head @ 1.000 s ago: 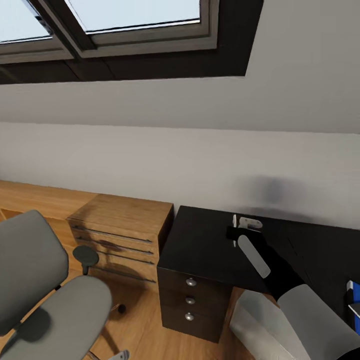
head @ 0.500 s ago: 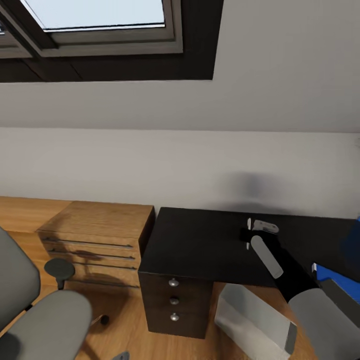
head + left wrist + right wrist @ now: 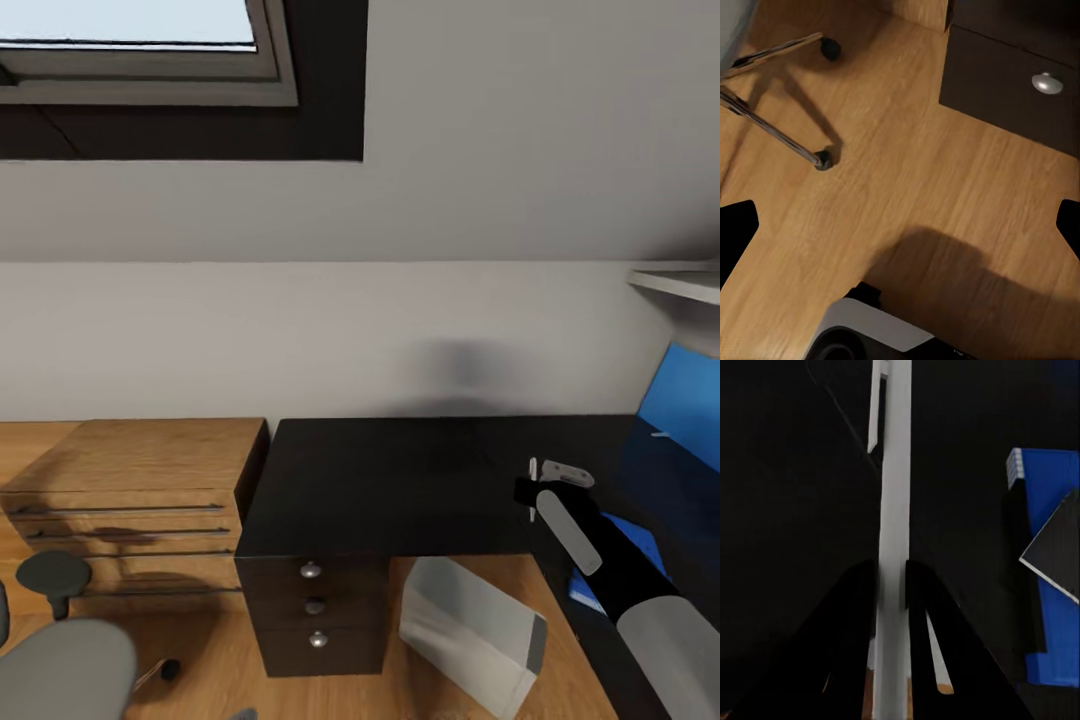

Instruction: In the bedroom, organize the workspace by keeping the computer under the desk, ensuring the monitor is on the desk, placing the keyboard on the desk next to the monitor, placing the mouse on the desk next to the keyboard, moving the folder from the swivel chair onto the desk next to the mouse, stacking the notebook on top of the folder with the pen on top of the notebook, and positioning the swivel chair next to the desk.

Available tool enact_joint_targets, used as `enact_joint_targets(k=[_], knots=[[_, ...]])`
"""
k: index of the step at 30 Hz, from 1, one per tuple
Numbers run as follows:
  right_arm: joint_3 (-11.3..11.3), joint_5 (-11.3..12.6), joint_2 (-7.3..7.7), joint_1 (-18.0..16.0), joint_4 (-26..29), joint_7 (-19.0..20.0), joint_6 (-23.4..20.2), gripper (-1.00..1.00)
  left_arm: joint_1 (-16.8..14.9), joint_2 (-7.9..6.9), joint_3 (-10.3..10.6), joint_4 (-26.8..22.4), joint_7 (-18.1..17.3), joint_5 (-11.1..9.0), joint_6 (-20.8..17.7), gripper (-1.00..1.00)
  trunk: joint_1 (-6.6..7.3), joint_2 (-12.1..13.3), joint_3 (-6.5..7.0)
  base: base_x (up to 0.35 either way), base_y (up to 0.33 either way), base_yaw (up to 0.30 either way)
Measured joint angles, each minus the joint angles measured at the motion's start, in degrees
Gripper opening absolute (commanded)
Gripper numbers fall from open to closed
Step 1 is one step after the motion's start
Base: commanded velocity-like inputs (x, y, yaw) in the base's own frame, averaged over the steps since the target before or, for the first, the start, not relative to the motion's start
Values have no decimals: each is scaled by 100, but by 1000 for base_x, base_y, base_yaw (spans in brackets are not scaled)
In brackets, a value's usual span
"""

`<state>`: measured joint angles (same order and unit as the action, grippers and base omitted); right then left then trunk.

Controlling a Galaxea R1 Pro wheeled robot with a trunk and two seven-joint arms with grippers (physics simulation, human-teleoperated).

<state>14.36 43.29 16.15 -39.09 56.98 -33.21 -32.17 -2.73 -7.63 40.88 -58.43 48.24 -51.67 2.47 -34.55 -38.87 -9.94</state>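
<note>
My right gripper (image 3: pixel 547 480) hovers over the glossy black desk (image 3: pixel 400 480), shut on the slim white pen (image 3: pixel 533 476). In the right wrist view the pen (image 3: pixel 894 495) runs straight out between the closed fingers (image 3: pixel 862 607) above the dark desk top. The blue folder (image 3: pixel 1044 585) lies on the desk beside them with a dark flat corner on it; its edge (image 3: pixel 588 592) peeks past my forearm. The light grey computer (image 3: pixel 470 625) sits tilted on the floor at the desk's front edge. The swivel chair (image 3: pixel 60 668) is at bottom left. My left gripper (image 3: pixel 900 232) is open over the floor.
A low light-wood cabinet (image 3: pixel 130 480) adjoins the desk's three-drawer unit (image 3: pixel 315 605). The chair's metal spokes and casters (image 3: pixel 821 159) spread over the plank floor near a drawer knob (image 3: pixel 1047 83). A blue wall panel (image 3: pixel 690 410) and a shelf (image 3: pixel 680 282) are at the right.
The head view has swung right, so chair, cabinet and skylight slid left. My right gripper with the pen now sits farther right along the desk, nearer the folder.
</note>
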Motion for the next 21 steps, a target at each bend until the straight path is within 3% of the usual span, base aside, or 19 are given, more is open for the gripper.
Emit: enact_joint_targets(k=[10,15,17,21], knots=[[-35,-55,196,5,-514,626,76,-100,0,-3,5,-11,4,8,3,100,0,0,0,0,0,-292],[-24,-104,231,5,-555,651,183,-100,0,-8,1,-141,16,19,196,100,0,0,0,0,0,-292],[-12,-296,237,5,-567,655,327,-100,0,-10,14,-202,28,9,519,100,0,0,0,0,0,-292],[-12,-518,233,5,-592,655,422,-100,1,-11,95,-222,31,0,682,100,0,0,0,0,0,-276]])
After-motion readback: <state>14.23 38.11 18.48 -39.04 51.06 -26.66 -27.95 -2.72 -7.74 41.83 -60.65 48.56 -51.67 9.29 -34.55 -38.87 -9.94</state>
